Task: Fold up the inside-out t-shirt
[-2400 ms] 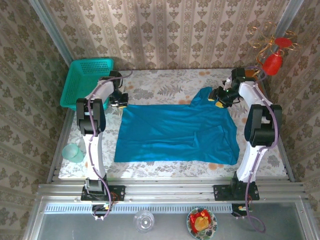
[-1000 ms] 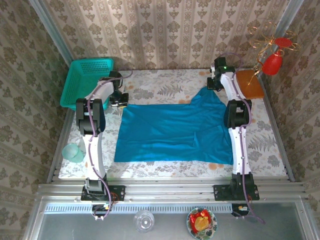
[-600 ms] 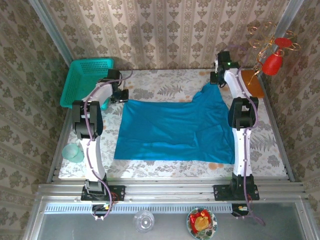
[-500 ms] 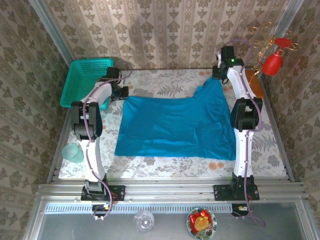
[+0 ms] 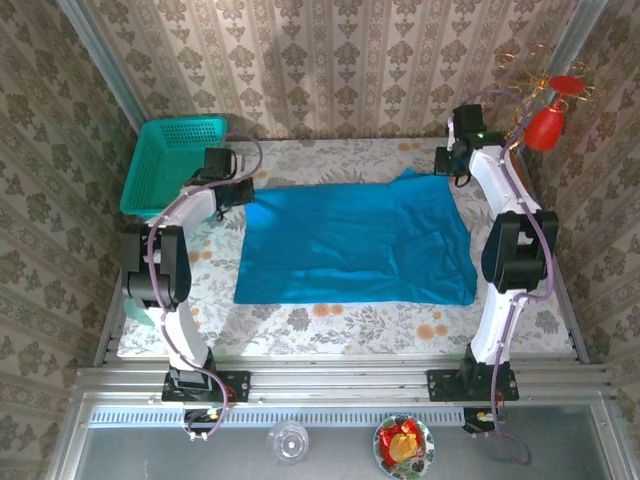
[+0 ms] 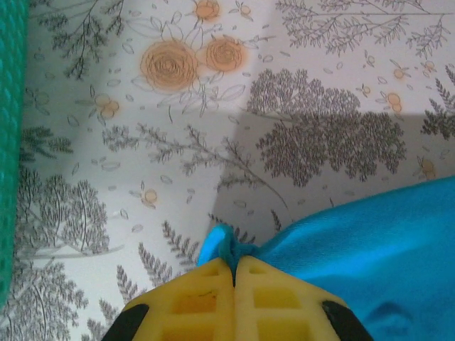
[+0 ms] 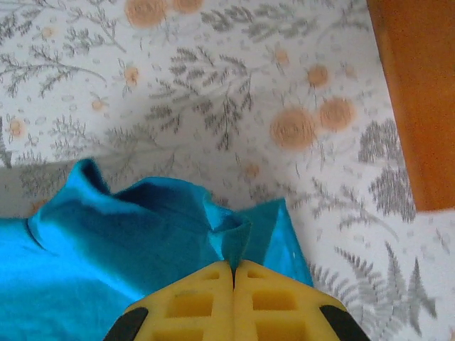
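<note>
Two hands are pinched shut on the far corners of the plain teal-blue cotton t-shirt (image 5: 355,245), its far edge held up and the rest lying on the floral worktop (image 5: 300,322) right of the teal-green plastic mesh basket (image 5: 165,165). The left hand (image 5: 243,192) is beside the basket and the right hand (image 5: 452,165) well away, likely tensioning the edge for folding.

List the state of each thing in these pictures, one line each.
T-shirt: spread out, mostly flat, both far corners pinched.
Left end effector: shut on the T-shirt's far left corner.
Right end effector: shut on the T-shirt's far right corner.
Basket: upright, nothing visible inside.
</note>
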`<state>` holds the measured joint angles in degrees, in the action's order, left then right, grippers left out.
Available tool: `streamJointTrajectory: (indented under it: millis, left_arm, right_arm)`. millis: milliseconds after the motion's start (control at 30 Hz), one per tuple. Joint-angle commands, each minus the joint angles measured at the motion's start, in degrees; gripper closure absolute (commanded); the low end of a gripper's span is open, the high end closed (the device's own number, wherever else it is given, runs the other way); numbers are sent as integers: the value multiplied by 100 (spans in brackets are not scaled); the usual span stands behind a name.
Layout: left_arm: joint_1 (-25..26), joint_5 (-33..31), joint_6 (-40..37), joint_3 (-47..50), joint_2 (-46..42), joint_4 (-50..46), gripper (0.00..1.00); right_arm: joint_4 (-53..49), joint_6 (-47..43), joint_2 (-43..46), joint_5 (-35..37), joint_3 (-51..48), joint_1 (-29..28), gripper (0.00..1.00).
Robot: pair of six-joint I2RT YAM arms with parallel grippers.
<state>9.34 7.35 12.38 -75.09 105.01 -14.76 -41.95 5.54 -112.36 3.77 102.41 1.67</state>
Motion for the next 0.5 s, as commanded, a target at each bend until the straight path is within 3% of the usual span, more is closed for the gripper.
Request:
streamJointTrajectory:
  millis: [0, 467]
  left_arm:
    - [-51, 179, 188, 496, -491, 714, 100]
    - [-205, 453, 757, 2362, -1816, 1237, 100]
  right_arm:
    - [139, 294, 740, 168, -617, 35, 100]
    - [185, 1164, 2611, 71, -3222, 190, 100]
